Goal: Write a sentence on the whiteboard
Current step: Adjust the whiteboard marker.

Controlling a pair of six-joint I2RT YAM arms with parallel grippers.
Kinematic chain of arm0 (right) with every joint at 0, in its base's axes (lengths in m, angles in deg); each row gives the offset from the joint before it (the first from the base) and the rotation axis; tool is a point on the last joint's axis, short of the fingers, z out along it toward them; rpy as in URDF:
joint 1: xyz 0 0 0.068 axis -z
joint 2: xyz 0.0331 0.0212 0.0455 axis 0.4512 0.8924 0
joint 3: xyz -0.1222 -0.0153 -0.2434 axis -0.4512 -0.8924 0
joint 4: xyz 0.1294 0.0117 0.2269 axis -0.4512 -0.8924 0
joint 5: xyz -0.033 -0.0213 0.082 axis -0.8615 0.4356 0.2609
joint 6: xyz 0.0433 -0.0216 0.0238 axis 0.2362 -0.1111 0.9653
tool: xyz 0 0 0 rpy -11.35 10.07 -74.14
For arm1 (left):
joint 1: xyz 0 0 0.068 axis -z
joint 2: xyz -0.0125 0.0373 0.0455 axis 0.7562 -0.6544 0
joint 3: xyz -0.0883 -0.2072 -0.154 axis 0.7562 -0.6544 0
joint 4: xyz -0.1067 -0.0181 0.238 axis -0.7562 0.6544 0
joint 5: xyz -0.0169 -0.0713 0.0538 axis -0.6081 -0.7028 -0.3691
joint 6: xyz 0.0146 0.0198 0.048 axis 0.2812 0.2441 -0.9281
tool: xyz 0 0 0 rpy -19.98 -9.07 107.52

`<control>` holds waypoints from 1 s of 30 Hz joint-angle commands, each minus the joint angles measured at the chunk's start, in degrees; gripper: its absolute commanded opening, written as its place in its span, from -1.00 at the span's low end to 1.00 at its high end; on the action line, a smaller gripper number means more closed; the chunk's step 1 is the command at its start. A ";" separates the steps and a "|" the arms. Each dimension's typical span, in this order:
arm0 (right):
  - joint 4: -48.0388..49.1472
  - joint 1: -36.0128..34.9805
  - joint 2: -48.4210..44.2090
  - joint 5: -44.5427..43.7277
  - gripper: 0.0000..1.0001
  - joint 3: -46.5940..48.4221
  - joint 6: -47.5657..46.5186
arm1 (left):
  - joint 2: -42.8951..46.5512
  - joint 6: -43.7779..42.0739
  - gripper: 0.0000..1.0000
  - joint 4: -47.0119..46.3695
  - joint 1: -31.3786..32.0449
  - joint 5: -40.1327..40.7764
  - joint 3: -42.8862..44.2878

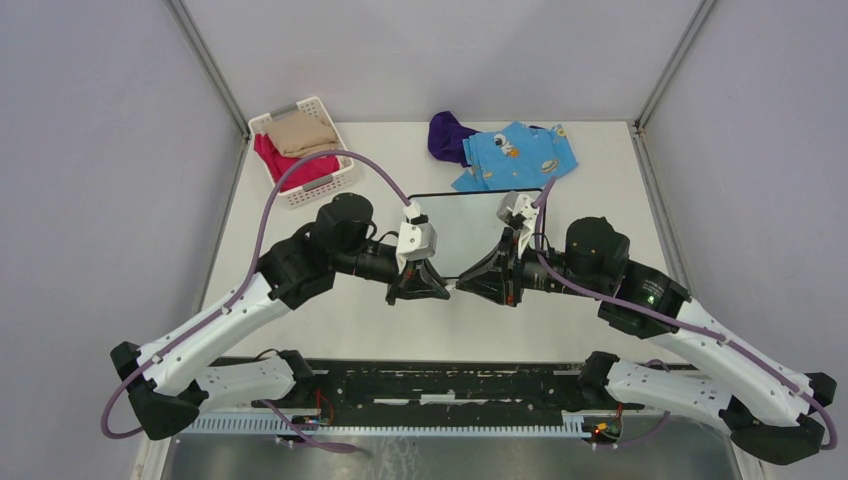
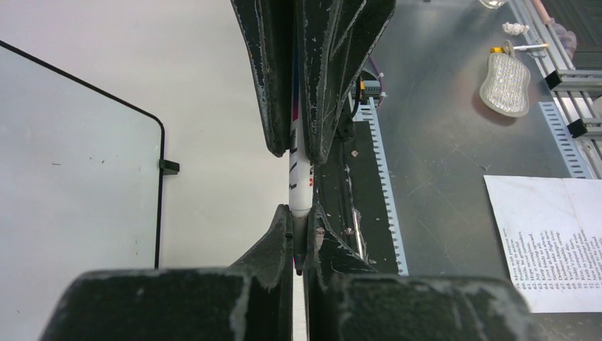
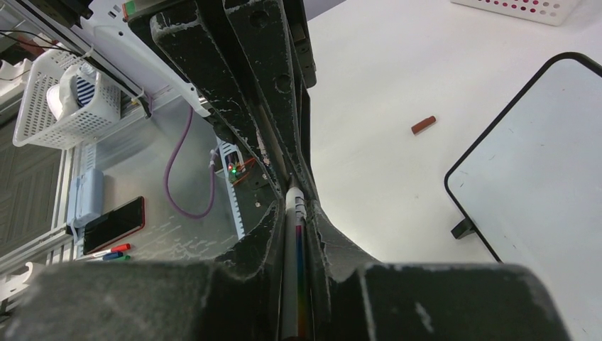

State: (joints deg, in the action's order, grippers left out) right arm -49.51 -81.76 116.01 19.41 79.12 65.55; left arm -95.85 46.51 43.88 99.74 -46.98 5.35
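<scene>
- The marker (image 2: 299, 181) is held level above the table (image 1: 330, 310), stretched between the two claws, which meet tip to tip in front of the arms
- The left claw (image 2: 300, 220) is closed tight on the marker's narrow, dark-tipped end
- The right claw (image 3: 296, 209) is drawn narrow around the white barrel, its fingers pressed to either side of the coloured stripe
- The whiteboard (image 1: 470, 225) is laid flat on the table just beyond the meeting claws, between the two wrists; its thin black frame and rounded corners are seen in both wrist views
- One small black foot (image 2: 169, 167) is seen jutting from the board's near edge
- A small reddish-brown piece (image 3: 424, 125) is left lying on the table near the board's corner, apart from both claws
- A white slatted basket (image 1: 318, 188) is set at the far left of the table, with beige and pink cloth inside
- A blue patterned cloth (image 1: 515, 155) is spread at the far edge, just beyond the whiteboard, and a purple cloth (image 1: 448, 135) is bunched against its left side
</scene>
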 commanded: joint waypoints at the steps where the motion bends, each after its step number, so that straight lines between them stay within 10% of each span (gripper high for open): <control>1: 0.66 0.20 0.04 1.28 -0.54 0.02 -0.83 | 0.88 -1.43 -0.96 -2.13 0.19 0.12 1.71; 17: 1.47 0.45 -0.30 1.72 -0.98 -0.29 -1.12 | 0.13 -1.80 -0.95 -1.49 0.37 -0.03 2.09; 23: 4.19 0.47 -3.45 -2.45 -0.99 -1.39 -2.39 | 1.35 -1.63 0.11 -2.22 0.34 3.07 1.43; 30: 6.42 0.46 -10.46 -22.55 -0.99 -4.52 -5.66 | 7.99 2.46 0.87 -8.53 0.37 18.82 -3.40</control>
State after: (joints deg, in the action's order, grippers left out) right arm -47.61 -81.45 109.92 11.28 76.78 62.46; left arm -92.94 45.99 41.89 99.78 -39.04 4.19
